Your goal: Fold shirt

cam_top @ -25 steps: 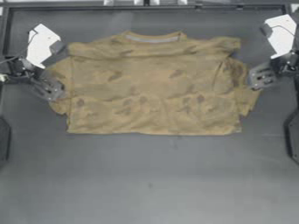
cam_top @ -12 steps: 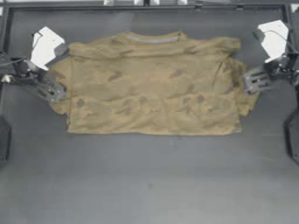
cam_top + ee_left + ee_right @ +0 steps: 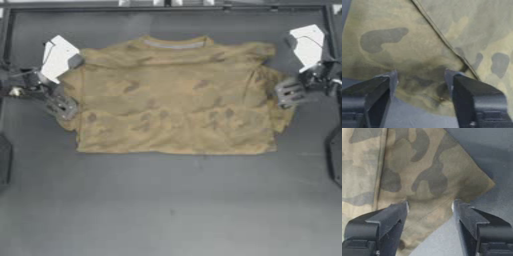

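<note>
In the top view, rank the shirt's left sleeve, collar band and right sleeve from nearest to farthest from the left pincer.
From the left pincer:
1. Left sleeve, right at the pincer, picture's left.
2. Collar band, top middle.
3. Right sleeve, far side, by the right pincer.

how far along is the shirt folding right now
Early. Done: the shirt lies on the table with its lower half folded up, collar away from the camera's bottom edge. In hand: the left gripper and right gripper sit open at its two sleeves, not yet closed on fabric. Left: the remaining folds.

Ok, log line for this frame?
shirt partly folded on table | left gripper open over left sleeve | right gripper open over right sleeve
</note>
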Robot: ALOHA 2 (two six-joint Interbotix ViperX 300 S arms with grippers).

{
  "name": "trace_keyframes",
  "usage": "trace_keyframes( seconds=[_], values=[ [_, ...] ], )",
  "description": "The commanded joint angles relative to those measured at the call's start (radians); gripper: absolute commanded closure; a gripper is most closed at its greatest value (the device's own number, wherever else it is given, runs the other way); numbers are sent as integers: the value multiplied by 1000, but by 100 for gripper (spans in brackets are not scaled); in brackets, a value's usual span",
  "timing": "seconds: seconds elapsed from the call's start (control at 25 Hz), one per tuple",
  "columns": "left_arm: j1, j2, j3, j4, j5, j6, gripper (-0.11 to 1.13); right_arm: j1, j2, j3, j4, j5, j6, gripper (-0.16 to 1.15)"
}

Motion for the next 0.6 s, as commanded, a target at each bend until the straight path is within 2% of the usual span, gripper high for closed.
trace_keyframes(
  seconds=[0.04,0.16,0.48,0.6],
  values=[
    [0,0,-8,-2,-5,0,20,-2,14,-15,8,-5,-5,10],
    [0,2,-6,-2,-5,0,25,0,23,-18,14,-8,-5,10],
    [0,2,-9,-9,-3,-2,28,14,38,-18,25,6,-3,13],
    [0,2,-8,-18,-2,-2,35,34,51,-23,35,37,-11,24]
  ],
)
